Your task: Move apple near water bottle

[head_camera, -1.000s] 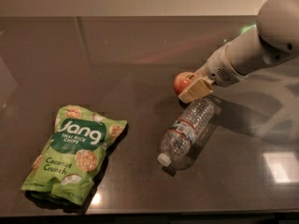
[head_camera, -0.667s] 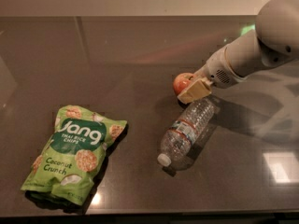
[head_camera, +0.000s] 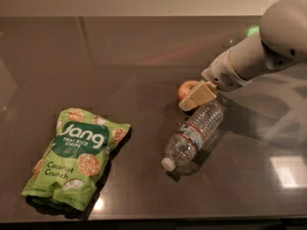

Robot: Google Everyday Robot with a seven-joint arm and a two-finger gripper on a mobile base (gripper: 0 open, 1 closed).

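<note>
A: Apple, where's it at?

B: Right of centre on the counter, just beside the far, bottom end of the water bottle. Touching or not, can't tell.

A: How'll it handle?

B: My guess: small, firm, prob. light. The skin looks smooth and it's round, so it could slip or roll. Best held across the widest part, w/ even pressure on both sides.

A: End effector?

B: It's right at the apple's near-right side and covers part of it. It's open, can't tell exactly how far, and doesn't have the apple.

A: Anything else hard to read?

B: The apple's underside and right half are hidden. The arm is cut off at the right edge. The bottle lies on its side w/ the cap pointing near-left, so it may roll if bumped. A green snack bag lies well apart, near-left.
</note>
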